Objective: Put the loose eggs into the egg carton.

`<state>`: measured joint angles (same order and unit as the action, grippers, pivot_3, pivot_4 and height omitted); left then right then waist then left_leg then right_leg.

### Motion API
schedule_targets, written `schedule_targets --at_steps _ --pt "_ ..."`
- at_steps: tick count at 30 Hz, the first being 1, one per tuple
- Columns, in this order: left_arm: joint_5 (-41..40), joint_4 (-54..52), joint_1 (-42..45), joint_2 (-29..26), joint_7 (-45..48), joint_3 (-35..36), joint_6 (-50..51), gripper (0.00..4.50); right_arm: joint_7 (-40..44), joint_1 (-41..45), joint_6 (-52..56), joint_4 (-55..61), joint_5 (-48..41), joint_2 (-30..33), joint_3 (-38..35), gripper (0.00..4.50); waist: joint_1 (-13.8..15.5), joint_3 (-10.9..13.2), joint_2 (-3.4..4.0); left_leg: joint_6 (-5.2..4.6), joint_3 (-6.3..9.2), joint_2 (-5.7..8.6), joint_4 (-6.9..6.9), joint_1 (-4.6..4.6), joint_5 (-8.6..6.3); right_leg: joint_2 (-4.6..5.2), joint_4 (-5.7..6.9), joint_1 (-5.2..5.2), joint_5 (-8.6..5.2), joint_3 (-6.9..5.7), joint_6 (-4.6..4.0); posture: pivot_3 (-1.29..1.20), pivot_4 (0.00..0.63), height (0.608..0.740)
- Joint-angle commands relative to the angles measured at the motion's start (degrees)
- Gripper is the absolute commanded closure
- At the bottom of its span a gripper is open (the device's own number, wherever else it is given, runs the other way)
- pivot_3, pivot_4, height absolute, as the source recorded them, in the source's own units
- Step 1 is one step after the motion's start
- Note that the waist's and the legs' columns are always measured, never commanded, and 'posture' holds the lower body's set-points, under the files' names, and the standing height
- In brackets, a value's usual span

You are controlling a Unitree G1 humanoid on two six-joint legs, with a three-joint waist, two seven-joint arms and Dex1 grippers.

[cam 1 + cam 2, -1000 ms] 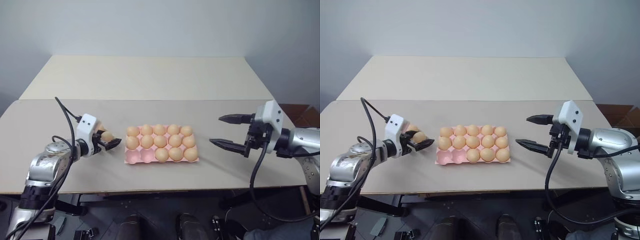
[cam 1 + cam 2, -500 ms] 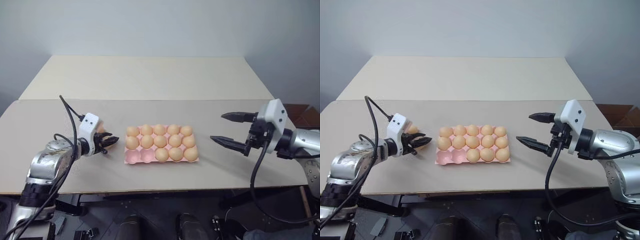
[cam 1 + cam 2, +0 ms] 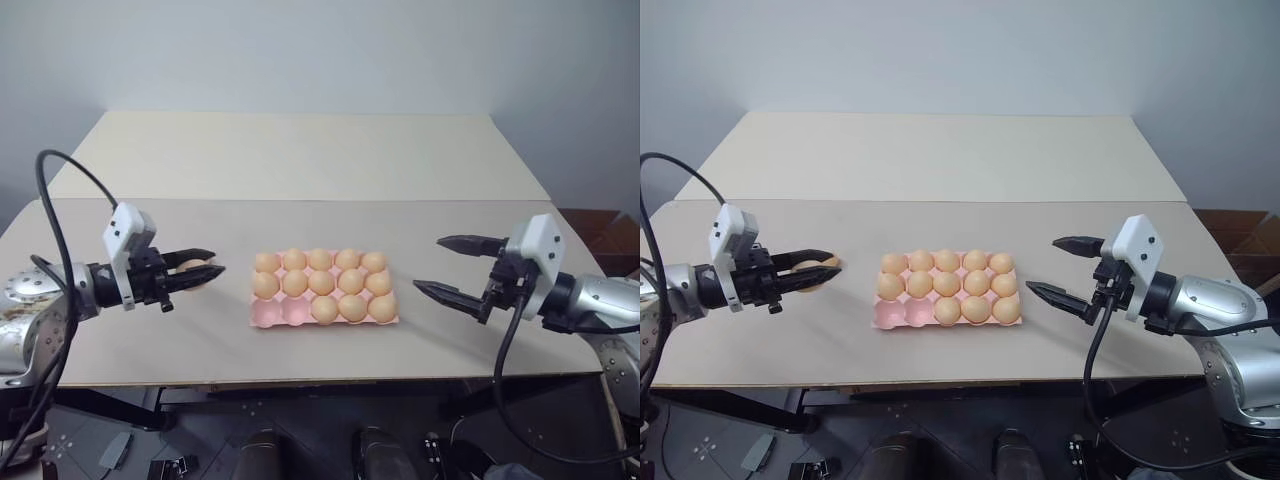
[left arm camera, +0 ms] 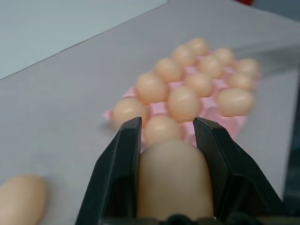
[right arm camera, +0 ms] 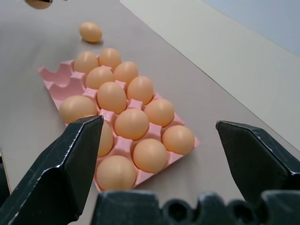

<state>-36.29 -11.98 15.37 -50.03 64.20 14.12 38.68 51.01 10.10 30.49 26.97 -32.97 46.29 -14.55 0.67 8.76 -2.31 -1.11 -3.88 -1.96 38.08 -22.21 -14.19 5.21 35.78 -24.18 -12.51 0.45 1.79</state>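
Beside carton (image 3: 323, 314) edge (left): gripped egg (image 4: 172, 180)

Two beige tables (image 3: 300, 150) abut a pale wall (image 3: 320, 50); dark floor (image 3: 300, 440).

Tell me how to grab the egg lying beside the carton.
Probably across its narrow middle, a finger on each long flank, coming from above. The loose egg lies on its side on the table, clear of the egg carton, so both flanks are free.

The scene is lit evenly and softly — faint shadows are cast; the left wrist view is blurred close up.
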Motion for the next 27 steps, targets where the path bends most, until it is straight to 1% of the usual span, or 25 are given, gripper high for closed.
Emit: schedule_targets --at_steps 1,6,12,14,17,22,23,24,27 --pt "-0.54 -2.41 2.37 2.90 2.74 -5.21 -3.53 2.71 -0.09 0.35 -0.91 2.09 -1.48 0.12 -1.41 0.00 0.08 0.00 0.00 0.00 0.00 0.00 0.02 -0.01 0.00 -0.01 -0.01 0.01 0.00 -0.02 0.00 0.00 0.150 0.740" --pt "1.78 -0.92 5.10 7.40 3.18 -11.07 -6.74 2.71 1.59 -1.14 -0.78 2.93 -2.67 1.50 -3.19 0.00 -0.09 0.00 -0.01 -0.02 0.02 0.01 0.02 -0.12 -0.01 -0.04 -0.05 -0.03 0.00 -0.01 0.02 0.00 0.150 0.740" --pt "4.30 2.05 8.61 9.98 3.22 -14.89 -8.89 2.71 1.10 -1.28 -0.98 2.77 -2.94 1.92 -3.23 0.00 -0.29 0.00 -0.01 -0.02 0.04 0.01 0.03 -0.02 0.00 -0.08 0.00 0.02 0.02 0.01 0.01 0.00 0.150 0.740" --pt "4.67 2.22 9.20 11.66 2.74 -16.21 -9.28 2.71 1.01 -1.30 -1.11 2.83 -2.90 1.86 -3.06 0.00 -0.28 0.00 0.00 -0.02 0.04 0.01 0.03 -0.02 0.00 -0.08 0.00 0.01 0.01 0.04 0.02 0.00 0.150 0.740" --pt "6.14 2.21 9.52 13.84 2.10 -18.31 -10.17 2.71 0.86 -1.59 -1.23 3.16 -2.92 1.72 -3.18 0.00 -0.14 0.00 -0.01 -0.02 0.06 0.02 0.03 -0.09 0.00 -0.07 -0.05 -0.01 0.02 0.02 0.04 0.00 0.150 0.740" --pt "9.45 3.27 9.51 15.71 0.22 -20.93 -11.59 2.71 0.64 -2.32 -1.44 3.70 -2.97 1.50 -3.73 0.00 -0.08 0.00 -0.01 -0.03 0.07 0.03 0.05 -0.09 0.00 -0.06 -0.06 0.00 0.03 0.02 0.06 0.00 0.150 0.740" --pt "10.15 3.53 9.60 16.09 -0.53 -21.17 -11.73 2.28 0.53 -2.34 -1.47 3.74 -2.92 1.44 -3.72 0.00 -0.09 0.00 -0.01 -0.03 0.08 0.03 0.06 -0.08 0.00 -0.06 -0.04 0.01 0.03 0.02 0.06 0.00 0.150 0.740" --pt "10.71 3.94 9.79 16.24 -0.83 -21.40 -11.77 2.10 0.36 -2.34 -1.47 3.82 -2.91 1.37 -3.74 0.00 -0.09 0.00 -0.01 -0.03 0.08 0.03 0.09 -0.07 0.00 -0.06 -0.03 0.02 0.03 0.02 0.06 0.00 0.150 0.740" --pt "10.69 3.94 10.04 16.09 -0.64 -21.11 -11.83 1.18 0.16 -2.44 -1.45 4.07 -3.14 1.36 -4.16 0.00 -0.22 0.00 -0.01 -0.03 0.13 0.02 0.12 -0.08 0.00 -0.08 0.00 0.00 0.03 0.03 0.06 0.00 0.150 0.740"
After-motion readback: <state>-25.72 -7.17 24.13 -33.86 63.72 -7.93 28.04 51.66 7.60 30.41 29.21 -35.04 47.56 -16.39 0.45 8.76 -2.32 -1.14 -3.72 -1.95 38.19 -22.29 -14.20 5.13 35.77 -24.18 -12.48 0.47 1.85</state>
